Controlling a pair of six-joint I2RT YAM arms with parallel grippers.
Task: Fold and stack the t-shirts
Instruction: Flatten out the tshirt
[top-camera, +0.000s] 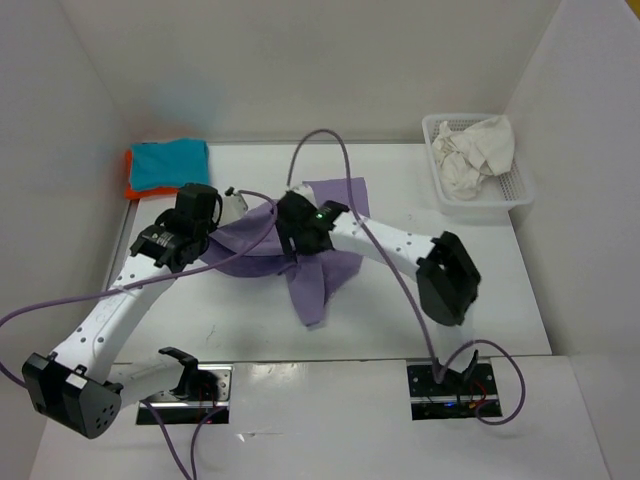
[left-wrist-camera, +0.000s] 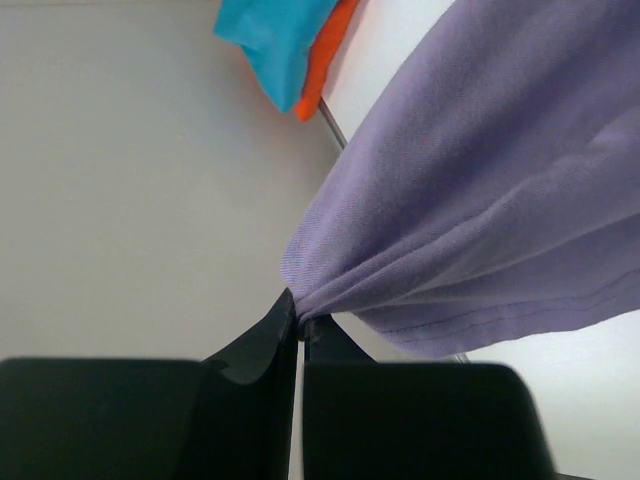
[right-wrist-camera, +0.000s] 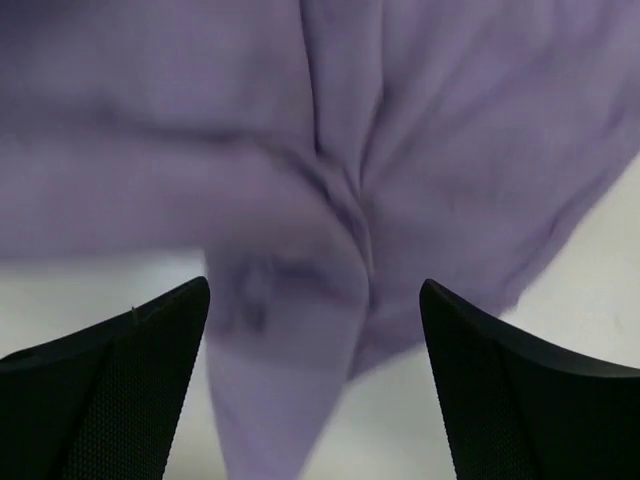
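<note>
Within left tool (left-wrist-camera: 299, 322), lavender t-shirt (left-wrist-camera: 480, 180)

Stacked shirts (top-camera: 168, 165) far left, basket (top-camera: 487, 212) far right

Bright, even light; faint shadows. Just beyond the right pincer (right-wrist-camera: 315, 288) the lavender t-shirt (right-wrist-camera: 330, 150) is blurred; at the left pincer (left-wrist-camera: 300, 320) its weave is sharp.
</note>
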